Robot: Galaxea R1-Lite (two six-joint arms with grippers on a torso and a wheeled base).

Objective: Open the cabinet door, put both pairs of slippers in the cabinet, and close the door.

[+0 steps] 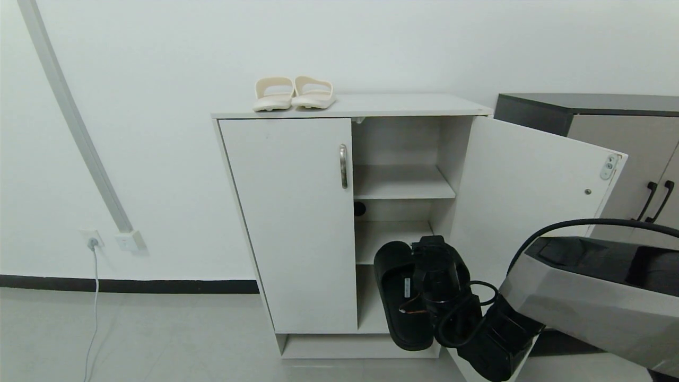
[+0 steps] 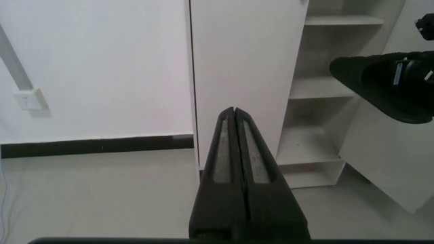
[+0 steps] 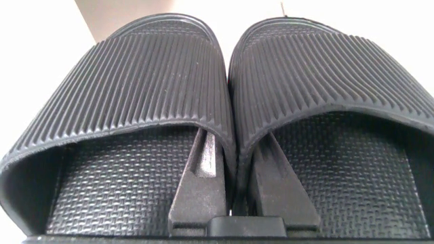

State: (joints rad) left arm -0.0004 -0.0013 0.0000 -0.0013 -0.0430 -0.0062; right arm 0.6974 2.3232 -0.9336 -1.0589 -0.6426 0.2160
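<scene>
Black slippers (image 3: 149, 81) (ribbed straps, dimpled footbeds) pinched in right claw (image 3: 236, 146)

Bright, even indoor light, diffuse, from overhead. Wall (image 1: 159, 159) evenly lit. Faint soft shadow under cream slippers (image 1: 294, 94) at the cabinet (image 1: 403, 104) top's left rear. Shelves dimmer toward their back edges. Small highlight on door handle (image 1: 343, 165). Black slippers (image 3: 156, 88): straps catch light, footbeds shaded. Head view leans verticals near its edges.
</scene>
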